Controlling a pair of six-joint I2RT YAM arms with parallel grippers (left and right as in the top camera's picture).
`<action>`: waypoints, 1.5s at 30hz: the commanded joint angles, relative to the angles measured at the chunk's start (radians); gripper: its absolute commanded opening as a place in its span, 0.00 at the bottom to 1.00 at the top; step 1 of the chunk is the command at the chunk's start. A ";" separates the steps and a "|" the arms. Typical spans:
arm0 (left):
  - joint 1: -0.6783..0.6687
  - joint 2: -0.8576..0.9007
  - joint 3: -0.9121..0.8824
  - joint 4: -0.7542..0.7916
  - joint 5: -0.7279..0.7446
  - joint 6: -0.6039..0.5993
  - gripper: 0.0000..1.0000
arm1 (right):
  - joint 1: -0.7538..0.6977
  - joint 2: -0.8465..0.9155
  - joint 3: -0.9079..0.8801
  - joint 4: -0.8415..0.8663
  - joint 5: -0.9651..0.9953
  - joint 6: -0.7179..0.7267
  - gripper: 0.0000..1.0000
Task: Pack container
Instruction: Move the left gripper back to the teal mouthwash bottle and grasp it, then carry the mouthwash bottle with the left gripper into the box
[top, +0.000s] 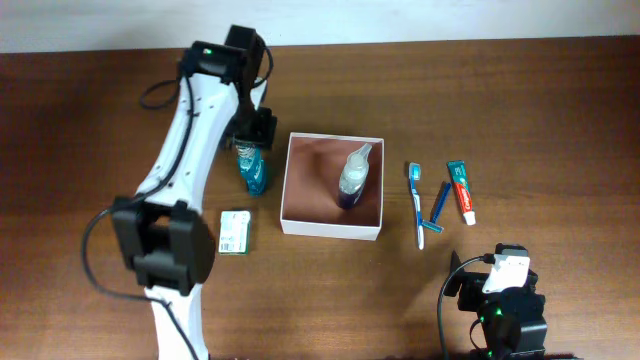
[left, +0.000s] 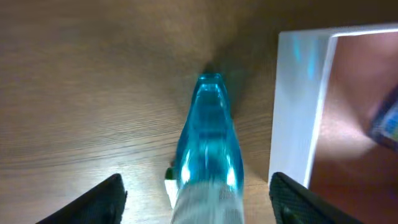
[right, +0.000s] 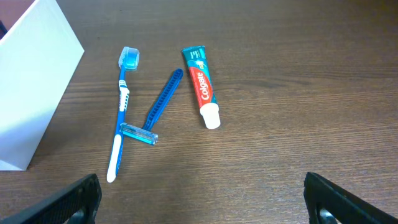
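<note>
The container (top: 300, 226), a square white-walled box with a pinkish-brown floor, sits mid-table and holds a clear bottle with dark liquid (top: 353, 176). Its white wall shows in the left wrist view (left: 297, 112) and the right wrist view (right: 31, 93). A teal bottle (top: 253, 168) lies just left of the container. My left gripper (top: 253, 135) hangs open over it, its fingers either side of the bottle (left: 208, 143) without touching. My right gripper (top: 505, 275) is open and empty near the front edge, with bare wood between its fingers (right: 202, 199).
A toothbrush (top: 416, 204), a blue razor (top: 440, 202) and a toothpaste tube (top: 461, 190) lie right of the container; all three show in the right wrist view, toothbrush (right: 120, 118), razor (right: 158, 106), tube (right: 201, 87). A small green-and-white carton (top: 235, 231) lies to the container's left.
</note>
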 joint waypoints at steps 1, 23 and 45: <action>0.001 0.065 -0.011 -0.011 0.026 0.004 0.73 | -0.007 -0.006 -0.007 0.002 0.002 0.008 0.99; -0.004 0.072 0.031 -0.126 0.085 0.005 0.12 | -0.007 -0.006 -0.007 0.002 0.002 0.008 0.99; -0.322 -0.191 0.227 -0.113 0.014 -0.069 0.13 | -0.007 -0.006 -0.007 0.002 0.002 0.008 0.99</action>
